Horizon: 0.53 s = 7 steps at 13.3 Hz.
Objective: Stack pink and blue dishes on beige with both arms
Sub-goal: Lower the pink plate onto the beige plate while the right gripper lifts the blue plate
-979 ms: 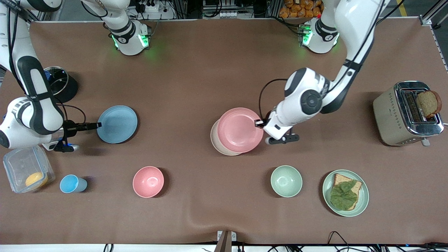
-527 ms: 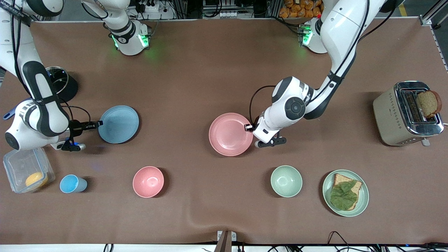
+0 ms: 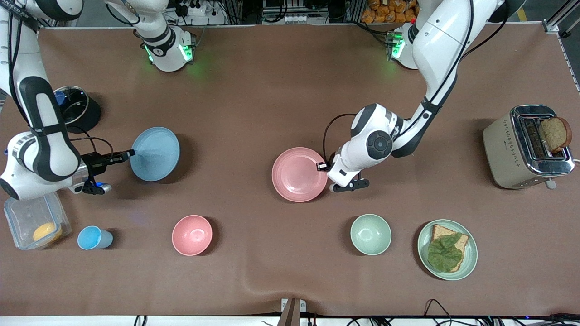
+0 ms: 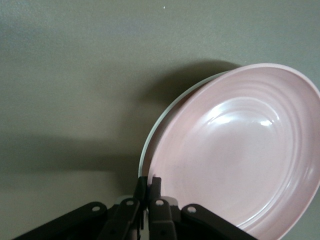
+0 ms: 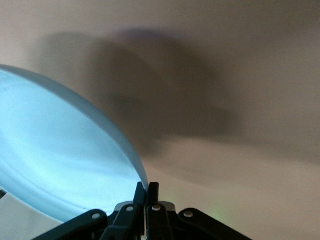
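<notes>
The pale pink plate [image 3: 299,174] lies flat on the beige plate at the table's middle. My left gripper [image 3: 322,165] is shut on the pink rim at the side toward the left arm's end. In the left wrist view the gripper [image 4: 148,179] pinches the pink plate [image 4: 235,150], and only a thin pale rim of the beige plate [image 4: 144,160] shows beneath. The light blue plate [image 3: 156,154] is tilted up off the table near the right arm's end. My right gripper [image 3: 131,154] is shut on its rim. The right wrist view shows that gripper [image 5: 146,186] clamping the blue plate [image 5: 55,155].
Nearer the front camera stand a blue cup [image 3: 93,237], a pink bowl [image 3: 192,235], a green bowl [image 3: 370,234] and a green plate with a sandwich [image 3: 447,249]. A toaster [image 3: 528,145] holds bread. A clear container [image 3: 34,222] and a lidded black pot [image 3: 77,106] flank the right arm.
The left arm lowered the pink plate toward the right arm's end until it covered the beige plate. The right gripper raised the blue plate's rim, tipping the plate up.
</notes>
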Available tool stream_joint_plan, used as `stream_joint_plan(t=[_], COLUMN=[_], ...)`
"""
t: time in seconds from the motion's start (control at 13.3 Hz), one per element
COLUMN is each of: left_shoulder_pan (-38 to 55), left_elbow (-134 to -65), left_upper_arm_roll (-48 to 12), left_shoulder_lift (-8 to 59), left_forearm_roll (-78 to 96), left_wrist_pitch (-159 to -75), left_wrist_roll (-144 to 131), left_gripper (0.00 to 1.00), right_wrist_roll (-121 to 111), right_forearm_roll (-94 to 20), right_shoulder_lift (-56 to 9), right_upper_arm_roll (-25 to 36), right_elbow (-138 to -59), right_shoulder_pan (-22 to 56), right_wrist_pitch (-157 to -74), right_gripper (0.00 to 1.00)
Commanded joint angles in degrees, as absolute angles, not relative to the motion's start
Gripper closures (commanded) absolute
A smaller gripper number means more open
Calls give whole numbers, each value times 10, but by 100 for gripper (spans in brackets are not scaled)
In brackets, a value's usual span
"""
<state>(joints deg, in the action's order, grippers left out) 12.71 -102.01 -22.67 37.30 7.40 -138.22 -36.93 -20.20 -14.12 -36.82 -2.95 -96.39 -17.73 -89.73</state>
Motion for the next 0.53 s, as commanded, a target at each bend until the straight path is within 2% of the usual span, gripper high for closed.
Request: stream_joint_plan(t=[0.0,0.3,0.38,0.45], left_shoulder_pan=[130,137,138,139], left_elbow=[-1017,-1017,-1016,-1016], left_upper_arm_roll=[-226,-225,-225,-225], left_shoulder_lift=[378,381,382,384], left_forearm_roll=[60,60,60,60], left_wrist_pitch=[-1389,-1397,-1397,-1397], left_wrist_roll=[-373,-374,-374,-374], left_gripper=[100,100,96,77], right_wrist_roll=[-193,-182,-175,-171], right_forearm_roll=[-154,-160,-166,-174], right_shoulder_lift=[-356,-352,-352,-353], right_upper_arm_roll=[-40,-60,-62,-62], right_elbow=[-960,-936,-931,-923], right_shoulder_pan=[-170,-163,-157,-154], right_wrist_pitch=[-861,-841,-840,-840], right_gripper=[100,100,100,100])
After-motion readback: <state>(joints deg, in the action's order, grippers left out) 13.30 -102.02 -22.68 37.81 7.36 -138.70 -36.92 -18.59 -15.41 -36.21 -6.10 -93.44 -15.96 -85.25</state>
